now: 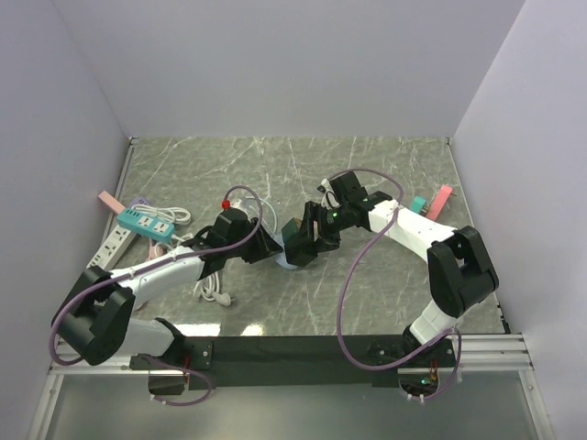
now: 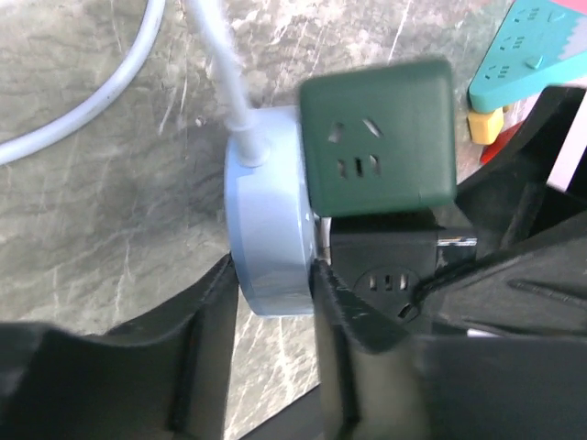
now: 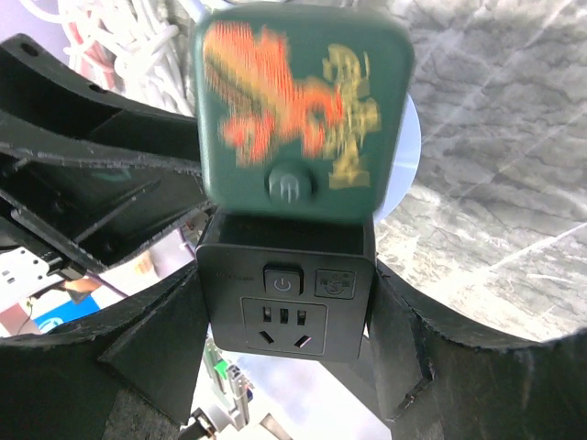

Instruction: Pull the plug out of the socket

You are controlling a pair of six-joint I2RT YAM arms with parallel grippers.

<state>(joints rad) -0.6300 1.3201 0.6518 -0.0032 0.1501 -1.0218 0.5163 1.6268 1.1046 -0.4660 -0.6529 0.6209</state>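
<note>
Pale-blue plug (image 2: 263,215) seemingly pinched by left gripper (image 2: 272,275); right gripper (image 3: 286,280) clamps black socket (image 3: 284,335).

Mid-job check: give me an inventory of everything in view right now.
light blue round plug: 1, light blue, table centre, white cable attached
green cube socket: 1, dark green, beside the plug
black cube socket: 1, black, adjoining the green one
teal power strip: 1, teal, far left
white power strip: 1, white, far left
pink bars: 2, pink, far left and far right
teal block: 1, teal, far right
white cables: several, white, beside left arm
table: 1, grey marble, underneath
left pincer: 1, black, closed around the plug
right pincer: 1, black, gripping black cube socket
</note>
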